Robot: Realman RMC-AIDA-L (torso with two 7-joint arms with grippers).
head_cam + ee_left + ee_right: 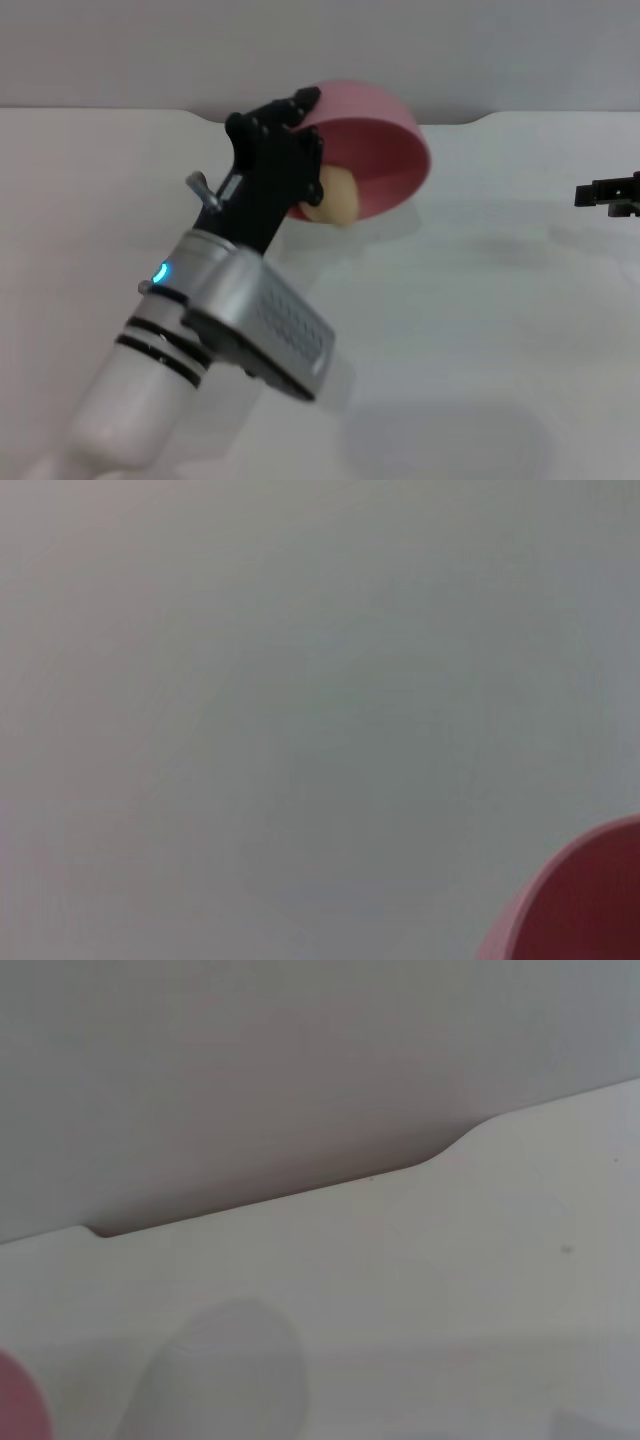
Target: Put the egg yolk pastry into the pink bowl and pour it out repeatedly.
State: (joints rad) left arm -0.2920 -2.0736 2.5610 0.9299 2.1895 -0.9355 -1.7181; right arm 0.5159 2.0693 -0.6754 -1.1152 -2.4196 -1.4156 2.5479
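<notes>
Here the left gripper (300, 110) jaws clamp the tipped pink bowl (385, 150), seemingly half-hiding the egg yolk pastry (335, 197).

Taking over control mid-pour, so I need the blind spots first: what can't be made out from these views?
- Egg yolk pastry, head view: partly hidden behind the left end effector.
- Right end effector, head view: cut off by the frame edge.
- Left wrist view: only a bowl corner shows.
</notes>
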